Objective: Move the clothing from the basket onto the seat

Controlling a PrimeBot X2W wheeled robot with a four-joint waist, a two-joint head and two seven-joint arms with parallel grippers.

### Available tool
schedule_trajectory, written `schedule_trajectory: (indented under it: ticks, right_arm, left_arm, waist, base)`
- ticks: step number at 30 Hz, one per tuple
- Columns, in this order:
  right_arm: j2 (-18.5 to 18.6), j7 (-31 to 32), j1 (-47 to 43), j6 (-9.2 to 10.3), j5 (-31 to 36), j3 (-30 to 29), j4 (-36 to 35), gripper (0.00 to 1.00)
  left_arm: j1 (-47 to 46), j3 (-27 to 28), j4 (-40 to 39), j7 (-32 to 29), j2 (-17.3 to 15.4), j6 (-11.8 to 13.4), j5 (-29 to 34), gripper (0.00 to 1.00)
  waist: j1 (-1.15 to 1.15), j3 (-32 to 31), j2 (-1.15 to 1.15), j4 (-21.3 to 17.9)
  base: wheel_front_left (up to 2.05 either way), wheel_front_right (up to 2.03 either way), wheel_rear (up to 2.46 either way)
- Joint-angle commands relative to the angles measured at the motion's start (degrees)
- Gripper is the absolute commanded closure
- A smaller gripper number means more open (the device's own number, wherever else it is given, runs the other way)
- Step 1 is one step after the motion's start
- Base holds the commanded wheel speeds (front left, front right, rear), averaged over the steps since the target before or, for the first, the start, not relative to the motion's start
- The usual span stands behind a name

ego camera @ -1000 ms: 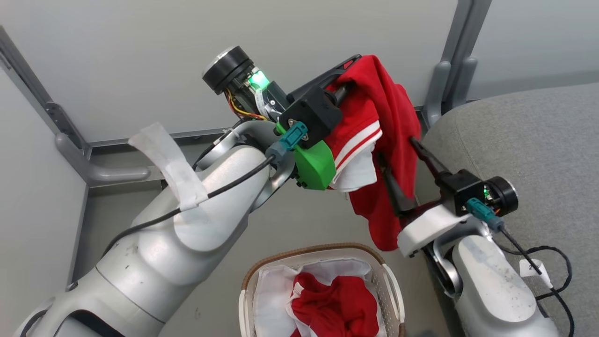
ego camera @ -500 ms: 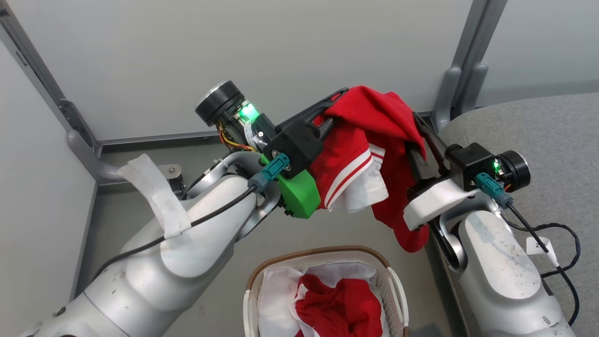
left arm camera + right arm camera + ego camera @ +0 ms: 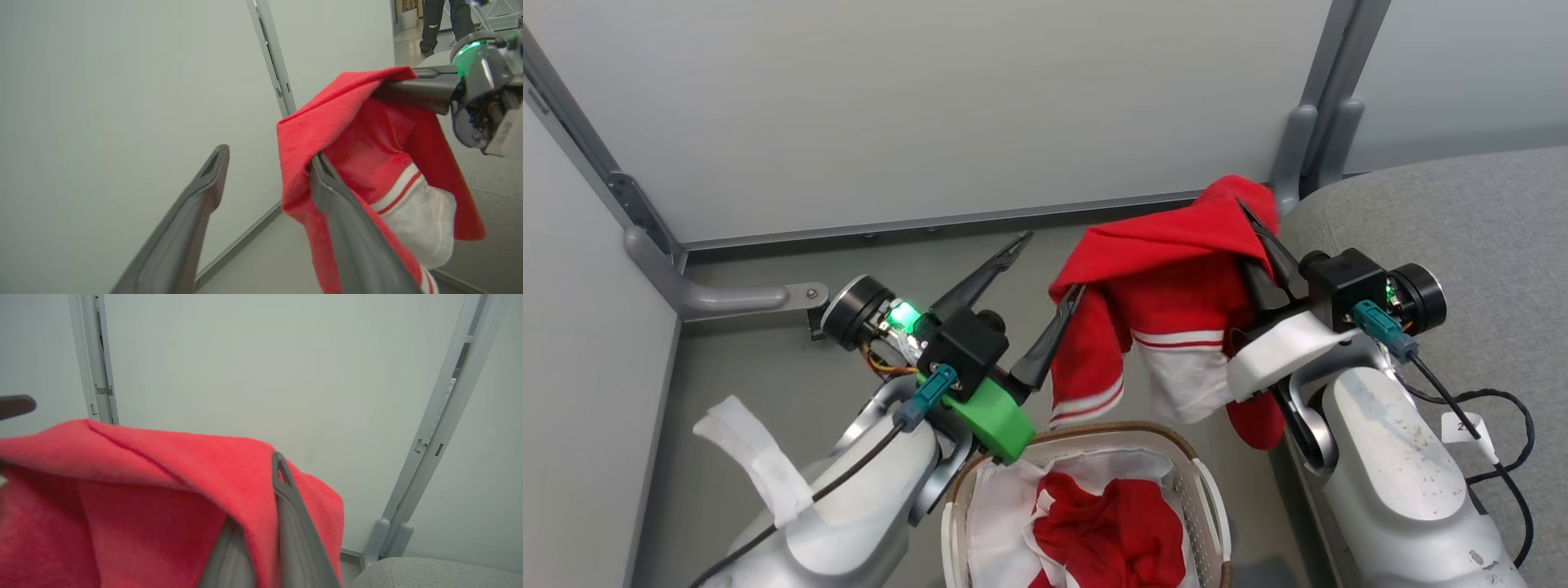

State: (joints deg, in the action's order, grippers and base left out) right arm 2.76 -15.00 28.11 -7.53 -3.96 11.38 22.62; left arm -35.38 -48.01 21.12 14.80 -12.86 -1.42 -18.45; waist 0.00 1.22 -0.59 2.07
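Red jersey (image 3: 1176,278), in the head view, hangs above the laundry basket (image 3: 1086,434). It is pinched at its top fold by the right gripper (image 3: 1248,220), whose fingers are pressed together on the cloth. The fold runs from that grip leftward to the left gripper (image 3: 1052,264), which stands spread wide, one fingertip touching the cloth and the other free. The grey sofa (image 3: 1462,220) lies just right of the right gripper, so that arm is the nearer one and the carry should run rightward. A second red garment (image 3: 1115,535) sits in the basket on the white liner (image 3: 996,506).

From the left wrist, the two fingers are well apart. The jersey's edge drapes over the tip of one finger (image 3: 347,228), which probably has to slip clear before the cloth can travel.

From the right wrist, the closed fingers (image 3: 286,506) clamp the red fold, and the sofa's rounded corner (image 3: 429,573) shows low and to the right, beyond the grip.
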Motion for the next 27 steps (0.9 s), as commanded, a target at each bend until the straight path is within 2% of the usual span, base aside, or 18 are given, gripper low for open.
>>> schedule_trajectory:
  ticks: [1, 7, 19, 23, 27]
  right_arm:
    - [0.24, -0.28, 0.94, 0.08, 0.38, -0.33, -0.05, 1.00]
    - [0.24, -0.28, 0.92, 0.08, 0.79, -1.20, -0.39, 1.00]
    - [0.23, -0.28, 0.67, 0.08, 1.70, -3.26, -0.78, 1.00]
    - [0.26, -0.28, 1.15, 0.08, 2.17, -4.19, -1.03, 1.00]
    - [0.23, -0.28, 2.02, 0.08, 2.52, -5.42, -1.53, 1.00]
  left_arm:
    - [1.84, 1.10, -0.70, 0.42, -0.05, 0.41, -0.42, 0.00]
    - [8.59, 6.39, -3.03, 0.33, 0.49, 0.33, -0.81, 0.00]
    - [17.40, 13.62, -4.57, 0.34, 3.06, -2.75, 2.14, 0.00]
    - [18.44, 14.88, -4.62, 0.34, 4.02, -3.55, 3.56, 0.00]
    - [19.04, 16.30, -4.94, 0.34, 4.39, -4.11, 4.60, 0.00]
  waist:
    - [0.00, 0.21, 0.59, 0.03]
    - [0.00, 0.81, 0.59, 0.09]
    - [0.00, 2.10, 0.59, -1.16]
    - [0.00, 3.01, 0.59, -2.90]
    - [0.00, 4.30, 0.59, -6.68]
  base:
    - [0.00, 0.00, 0.00]
    - [0.00, 0.00, 0.00]
    - [0.00, 0.00, 0.00]
    - [0.00, 0.00, 0.00]
    - [0.00, 0.00, 0.00]
